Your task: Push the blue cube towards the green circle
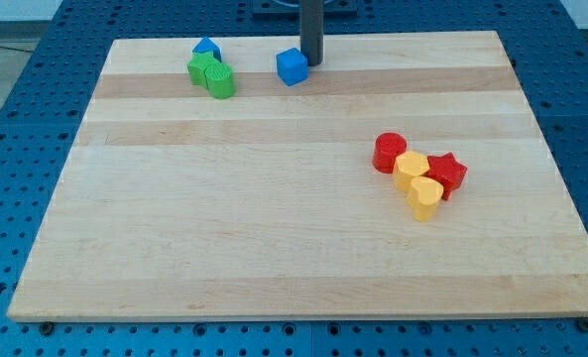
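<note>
The blue cube [292, 66] sits near the view's top, a little left of centre, on the wooden board [274, 228]. My tip [312, 63] stands just to the cube's right, touching or almost touching it. The green circle [220, 81] lies further left, pressed against another green block [202, 69]. A small blue block [207, 49] sits just behind these two. A gap of bare board separates the blue cube from the green circle.
At the view's right a cluster holds a red cylinder [390, 152], a red star-like block [447, 173], a yellow block [411, 170] and a yellow heart-like block [425, 196]. The board lies on a blue perforated table [16, 119].
</note>
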### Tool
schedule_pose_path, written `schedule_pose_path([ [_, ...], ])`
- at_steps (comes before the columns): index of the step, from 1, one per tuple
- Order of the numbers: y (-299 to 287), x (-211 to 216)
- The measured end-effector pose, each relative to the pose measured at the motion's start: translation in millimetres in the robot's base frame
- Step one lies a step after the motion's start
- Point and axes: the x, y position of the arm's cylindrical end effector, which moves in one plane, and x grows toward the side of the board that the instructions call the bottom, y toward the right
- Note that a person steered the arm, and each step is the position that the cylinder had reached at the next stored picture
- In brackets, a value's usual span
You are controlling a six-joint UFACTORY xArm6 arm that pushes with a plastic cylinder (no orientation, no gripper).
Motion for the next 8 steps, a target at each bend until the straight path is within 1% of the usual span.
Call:
schedule_pose_path([
  [1, -4, 22],
  [3, -8, 34],
  [4, -9, 51],
  [6, -38, 29],
  [7, -43, 29],
  [8, -64, 29],
])
